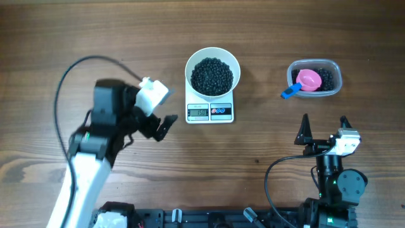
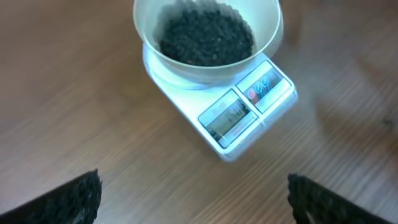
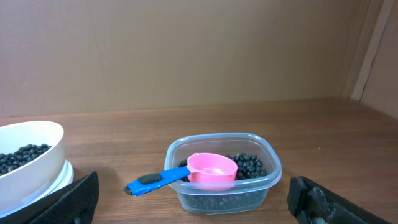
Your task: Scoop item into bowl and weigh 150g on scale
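Wood table (image 1: 63, 31): L gripper (image 1: 166, 126) & R gripper (image 1: 324, 120) wide open, empty. Beads (image 1: 212, 76) loose, rolly; grab scoop (image 1: 309, 79) upper right by blue handle (image 1: 291, 92).

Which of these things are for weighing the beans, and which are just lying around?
For the job: beans, bowl, scale, pink scoop, clear tub.
Just lying about: nothing.
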`<state>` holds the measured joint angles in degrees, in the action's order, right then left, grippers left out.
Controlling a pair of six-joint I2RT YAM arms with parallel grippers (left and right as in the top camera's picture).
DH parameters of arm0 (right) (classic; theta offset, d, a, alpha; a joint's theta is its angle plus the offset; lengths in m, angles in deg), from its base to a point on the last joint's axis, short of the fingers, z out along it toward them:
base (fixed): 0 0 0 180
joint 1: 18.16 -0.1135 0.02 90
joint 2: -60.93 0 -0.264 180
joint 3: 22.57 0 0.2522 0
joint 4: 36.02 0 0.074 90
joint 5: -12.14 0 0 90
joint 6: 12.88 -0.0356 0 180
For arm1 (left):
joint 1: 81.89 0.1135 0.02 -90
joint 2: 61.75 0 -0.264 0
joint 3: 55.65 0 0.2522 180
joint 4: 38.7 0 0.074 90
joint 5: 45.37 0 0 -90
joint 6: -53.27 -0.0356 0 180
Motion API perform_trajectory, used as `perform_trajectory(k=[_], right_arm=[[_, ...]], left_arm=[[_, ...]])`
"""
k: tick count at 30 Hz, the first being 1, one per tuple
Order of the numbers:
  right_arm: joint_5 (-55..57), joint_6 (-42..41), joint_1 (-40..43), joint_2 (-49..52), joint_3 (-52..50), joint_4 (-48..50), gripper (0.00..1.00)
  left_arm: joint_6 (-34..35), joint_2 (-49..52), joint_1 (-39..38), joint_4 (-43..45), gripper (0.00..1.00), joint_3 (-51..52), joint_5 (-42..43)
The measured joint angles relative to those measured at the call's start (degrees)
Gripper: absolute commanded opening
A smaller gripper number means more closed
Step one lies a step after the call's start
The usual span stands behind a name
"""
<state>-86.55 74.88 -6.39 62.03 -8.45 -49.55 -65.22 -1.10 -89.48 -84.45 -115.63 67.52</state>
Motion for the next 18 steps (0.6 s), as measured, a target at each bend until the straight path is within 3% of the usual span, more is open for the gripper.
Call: perform_trajectory(k=[7,18], right_arm=[[0.0,0.0,0.0,0.0,0.0,0.0,1.00],[0.0,0.0,0.0,0.0,0.0,0.0,1.00]], left_arm=[[7.9,-24.7,4.6,13.7,1.00,16.3,-2.5],[13.8,-55.0,10.8,14.5,1.00,28.9,-6.8]])
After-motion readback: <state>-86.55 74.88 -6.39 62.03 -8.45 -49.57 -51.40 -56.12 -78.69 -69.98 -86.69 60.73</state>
